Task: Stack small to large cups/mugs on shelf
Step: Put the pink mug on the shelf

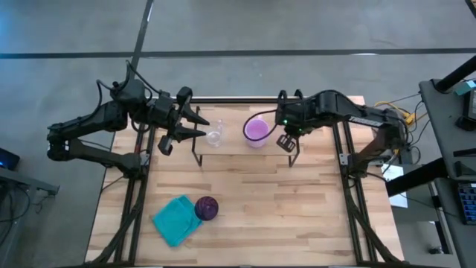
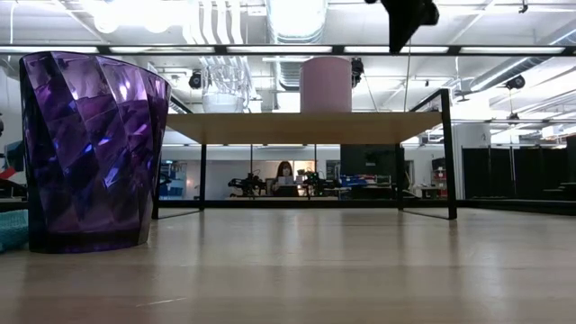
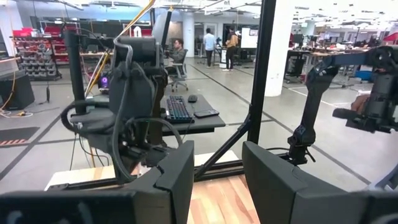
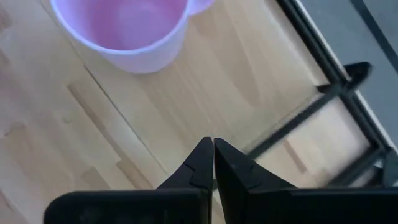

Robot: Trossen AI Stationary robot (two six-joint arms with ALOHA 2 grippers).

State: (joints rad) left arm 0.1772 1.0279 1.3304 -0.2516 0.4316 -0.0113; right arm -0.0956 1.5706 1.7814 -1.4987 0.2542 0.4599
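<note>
Cups are getting lined up on the low light-wood shelf (image 1: pixel 245 149) with thin black wire legs. Two of them are sitting on it now. The small clear glass (image 1: pixel 216 135), see-through and ribbed, is standing just beside the left gripper (image 1: pixel 199 125). That gripper's fingers are standing apart, with nothing between them. The light pink mug (image 1: pixel 256 129) is standing upright near the glass, smooth and round, with a little handle. The right gripper (image 1: pixel 286 142) is hanging just beside the mug, above the shelf. Its two dark fingers are pressing together and holding nothing.

One cup is not on the shelf yet, I think. The big dark purple cup (image 1: pixel 207 208) is standing well apart from the others, down on the wooden worktop (image 1: pixel 297 216). It is touching a soft teal cloth (image 1: pixel 175 219) that is lying crumpled there. In the low view the purple cup (image 2: pixel 90 148) is looking shiny and see-through, with slanted flat faces cut all around it, and wider at the top.

So the last step is probably bringing the purple cup up. An arm would need to reach far down the worktop, open wide for that fat cup, and grip it firmly, since the slick slanted sides may be slippery. Then it should go on the shelf past the mug.
</note>
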